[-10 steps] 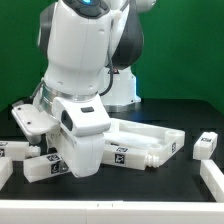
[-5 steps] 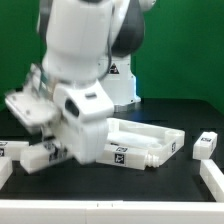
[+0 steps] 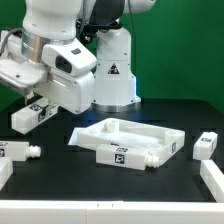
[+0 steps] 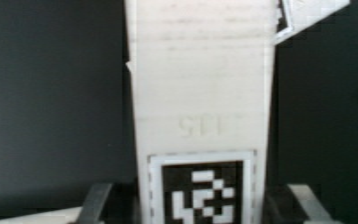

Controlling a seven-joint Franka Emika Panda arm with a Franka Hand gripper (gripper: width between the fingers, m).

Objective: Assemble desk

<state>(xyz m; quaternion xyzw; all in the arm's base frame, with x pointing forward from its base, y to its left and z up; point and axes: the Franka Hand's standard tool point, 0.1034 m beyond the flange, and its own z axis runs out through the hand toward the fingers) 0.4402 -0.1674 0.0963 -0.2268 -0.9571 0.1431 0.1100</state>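
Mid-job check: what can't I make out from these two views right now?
Gripper: in the exterior view its fingers merge with the white wrist, and the wrist view shows only their tips at the picture's edge.
Held leg: the wrist view's edge cuts off its far end.
Tabletop: any leg holes are too small in the exterior view, and the held leg fills the middle of the wrist view.
White part: cut off by the exterior view's right edge.
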